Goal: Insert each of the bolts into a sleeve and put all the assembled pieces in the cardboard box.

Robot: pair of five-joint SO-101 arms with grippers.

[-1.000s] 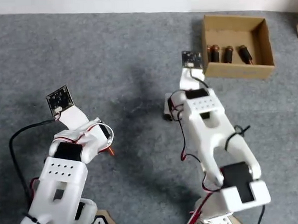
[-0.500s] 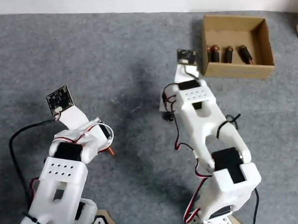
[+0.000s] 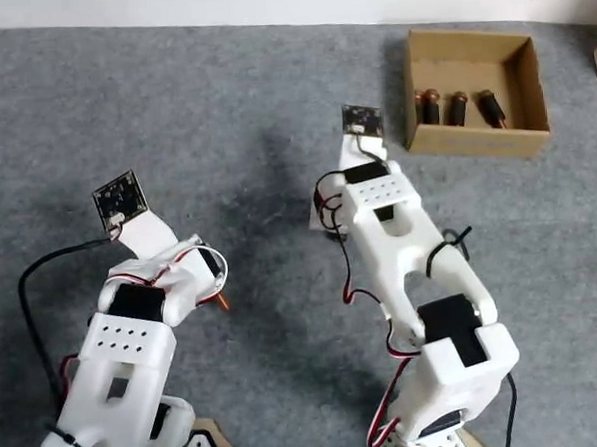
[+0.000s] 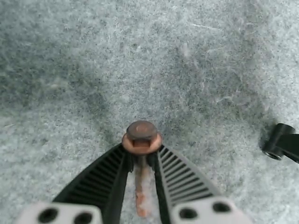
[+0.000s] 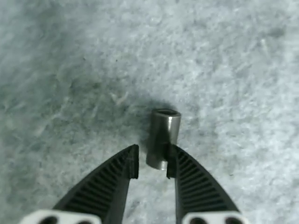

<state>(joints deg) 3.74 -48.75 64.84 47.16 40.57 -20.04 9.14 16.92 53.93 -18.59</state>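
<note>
My left gripper (image 4: 141, 151) is shut on a copper bolt (image 4: 141, 136), whose hex head sticks out past the fingertips just above the grey carpet. My right gripper (image 5: 153, 161) is open at the near end of a dark metal sleeve (image 5: 163, 135); one finger is right by it and the other stands a hair off. The sleeve's open end points away from the gripper. In the high view the right gripper (image 3: 326, 225) sits mid-table, left of the cardboard box (image 3: 474, 140). Four assembled pieces (image 3: 457, 107) lie in a row inside the box.
The left arm (image 3: 133, 322) stands at the front left of the carpet. A black part (image 4: 280, 145) pokes in at the edge of the left wrist view. Open carpet lies between the arms and toward the back left.
The right arm has swung to the left, away from the box, and its wrist has turned with it. The left arm has kept still.
</note>
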